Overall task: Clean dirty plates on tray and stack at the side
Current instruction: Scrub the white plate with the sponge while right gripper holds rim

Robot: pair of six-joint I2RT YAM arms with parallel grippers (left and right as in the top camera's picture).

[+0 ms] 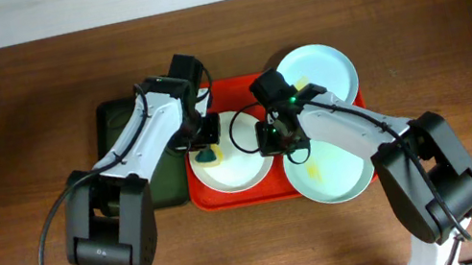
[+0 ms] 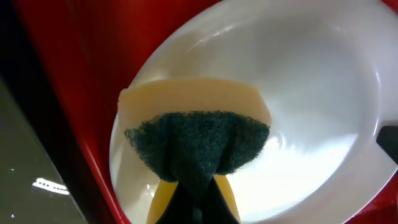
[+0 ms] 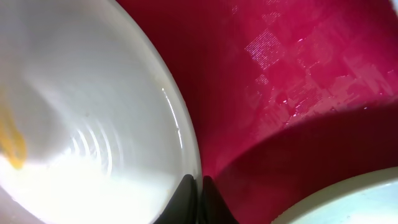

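The white plate (image 1: 239, 163) lies on the left part of the red tray (image 1: 238, 87). My left gripper (image 1: 207, 143) is shut on a yellow sponge with a dark green scouring pad (image 2: 194, 140) and holds it over the white plate (image 2: 311, 93) near its left rim. My right gripper (image 1: 269, 136) is shut on the white plate's right rim (image 3: 186, 143), with its fingertips (image 3: 199, 186) pinched on the edge. The pale blue plate (image 1: 322, 67) sits at the tray's back right. The mint green plate (image 1: 331, 174) sits at the front right, with a yellow smear.
A dark green narrow tray (image 1: 121, 143) lies to the left of the red tray, under my left arm. Brown wooden table (image 1: 4, 144) surrounds both trays. A black cable loops over the white plate by my right wrist.
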